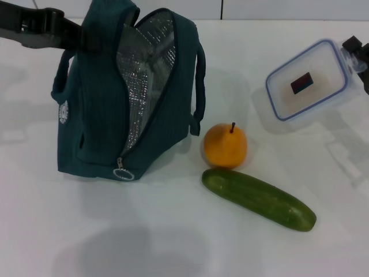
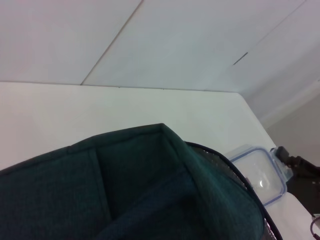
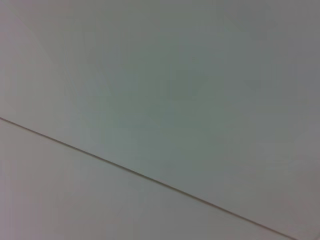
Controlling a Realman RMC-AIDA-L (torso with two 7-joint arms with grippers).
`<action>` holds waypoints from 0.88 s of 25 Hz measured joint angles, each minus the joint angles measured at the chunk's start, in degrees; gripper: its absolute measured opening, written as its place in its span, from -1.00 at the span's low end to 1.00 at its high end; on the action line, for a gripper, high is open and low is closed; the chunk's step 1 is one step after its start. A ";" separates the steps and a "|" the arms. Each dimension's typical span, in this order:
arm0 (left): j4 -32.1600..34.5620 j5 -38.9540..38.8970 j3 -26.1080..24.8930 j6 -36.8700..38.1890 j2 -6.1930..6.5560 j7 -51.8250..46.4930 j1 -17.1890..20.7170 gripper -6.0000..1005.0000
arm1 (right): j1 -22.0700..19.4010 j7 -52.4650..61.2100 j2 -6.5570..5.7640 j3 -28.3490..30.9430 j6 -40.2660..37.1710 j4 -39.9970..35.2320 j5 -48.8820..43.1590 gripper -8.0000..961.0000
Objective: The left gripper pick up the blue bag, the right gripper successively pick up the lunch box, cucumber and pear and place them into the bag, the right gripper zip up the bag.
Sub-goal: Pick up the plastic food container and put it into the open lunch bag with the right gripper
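Head view shows the left gripper (image 1: 86, 36) at the top of the bag (image 1: 104, 115), coming in from the left; its black arm ends at the bag's upper edge, and I cannot tell if its fingers are closed on the fabric, because the bag hides them. The bag stands upright on the white table (image 1: 173, 242), its zip open so that the silver lining (image 1: 144, 69) shows, and the ring pull (image 1: 123, 173) hangs at the low end of the zip. The right gripper (image 1: 358, 55) is at the right edge, touching the far end of the lunch box (image 1: 308, 81); the box seems tilted and lifted a little, with its shadow on the table beside it, but how the fingers stand on it is not clear. The pear (image 1: 225, 145) sits just right of the bag, stem up. The cucumber (image 1: 258, 198) lies just in front of the pear, slanting toward the right. In the left wrist view the bag's rim fills the low part and the lunch box shows beyond it. The right wrist view shows only a plain pale surface with a thin line.
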 joint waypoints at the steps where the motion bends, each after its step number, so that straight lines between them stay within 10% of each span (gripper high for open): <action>1: -0.04 0.01 0.00 0.00 -0.01 0.00 0.00 -0.90 | -0.01 0.00 -0.02 0.01 -0.26 0.00 0.13 -0.78; 22: -2.30 -0.15 0.22 0.01 -0.48 0.00 -0.62 -0.90 | 2.71 5.09 0.04 0.43 -10.01 -4.55 7.99 -0.78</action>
